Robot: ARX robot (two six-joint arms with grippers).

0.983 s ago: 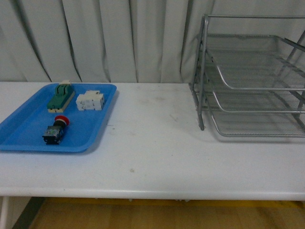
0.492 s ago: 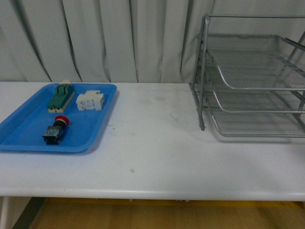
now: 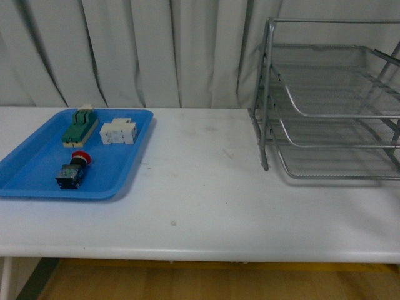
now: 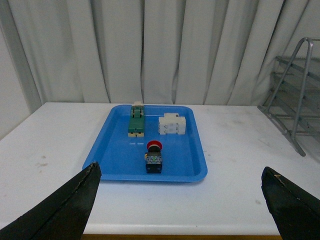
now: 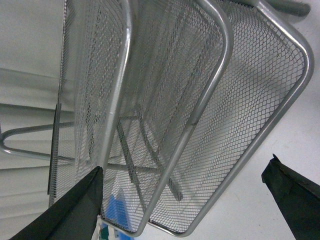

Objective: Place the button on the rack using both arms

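The button (image 4: 154,156) lies on its side in the near half of the blue tray (image 4: 117,155), straight ahead of the left claw (image 4: 180,170), which gapes wide and empty. The button's long axis points away from that claw, red cap farthest. Beyond sit a green-and-cream block (image 4: 136,120) and a white block (image 4: 172,125). The right claw (image 5: 186,165), likewise wide and empty, faces the rack (image 5: 210,100), well apart; we judge the left claw nearer. We read no writing anywhere.

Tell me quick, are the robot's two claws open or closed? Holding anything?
Left gripper: open, holding nothing.
Right gripper: open, holding nothing.
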